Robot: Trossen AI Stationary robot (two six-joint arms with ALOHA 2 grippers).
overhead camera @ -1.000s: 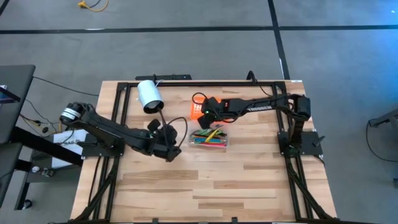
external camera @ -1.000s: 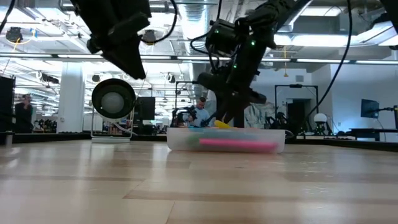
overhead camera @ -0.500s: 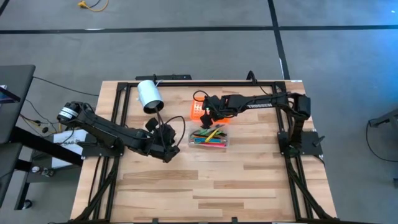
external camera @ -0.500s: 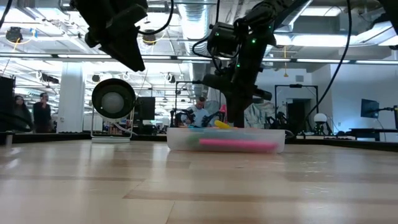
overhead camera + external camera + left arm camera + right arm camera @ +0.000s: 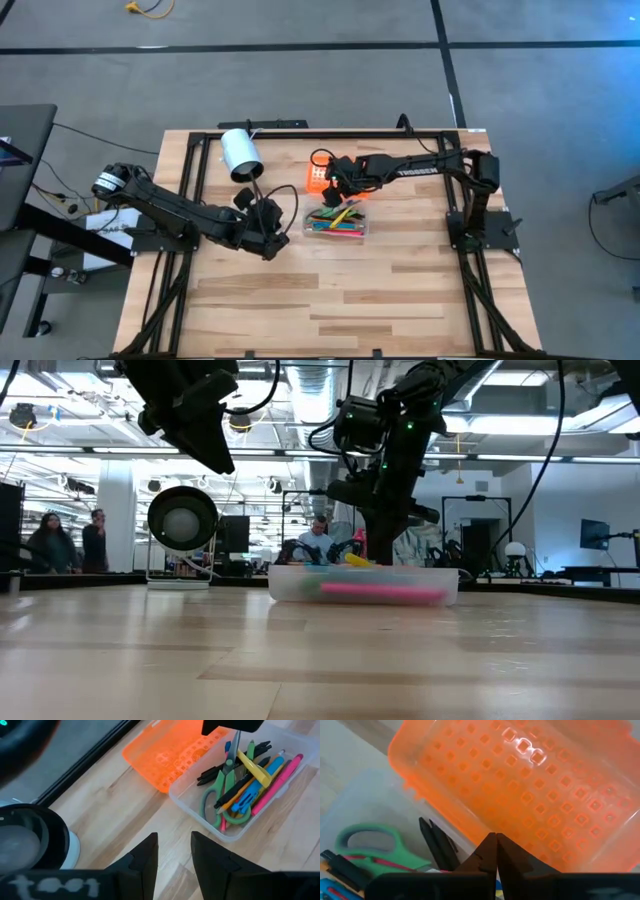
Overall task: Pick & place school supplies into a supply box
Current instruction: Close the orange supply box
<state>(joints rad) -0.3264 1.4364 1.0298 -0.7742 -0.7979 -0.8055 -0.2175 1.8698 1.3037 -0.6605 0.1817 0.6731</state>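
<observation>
- The right wrist view alone showed the right gripper [image 5: 496, 851] with its two fingers pressed together and nothing between them, poised at the near edge of the orange lid [image 5: 520, 785].
- The same view showed green scissors [image 5: 370, 842] lying in the clear supply box [image 5: 365, 805], just beside the lid's edge.
- The left wrist view showed the left gripper [image 5: 174, 852] with a narrow gap between its fingers, holding nothing, pointed toward the box.
- That view laid the contents bare: pens and markers [image 5: 255, 780] in pink, yellow, blue and dark colours, piled with the scissors in the box, the lid lying open beside it.
- From overhead, the supply box [image 5: 336, 224] sat near the middle of the table [image 5: 400, 300], with the lid [image 5: 318, 177] toward the far edge and the right gripper [image 5: 335, 182] over it.
- The left gripper [image 5: 272, 232] hung just beside the box, on the side of the white cylinder [image 5: 240, 154].
- The whole near half of the wooden top lay open; black frame rails ran along both sides.
- The low view showed the box's frosted wall [image 5: 300, 585], a pink marker [image 5: 380, 591] inside it, and people [image 5: 70, 540] standing in the room behind.
</observation>
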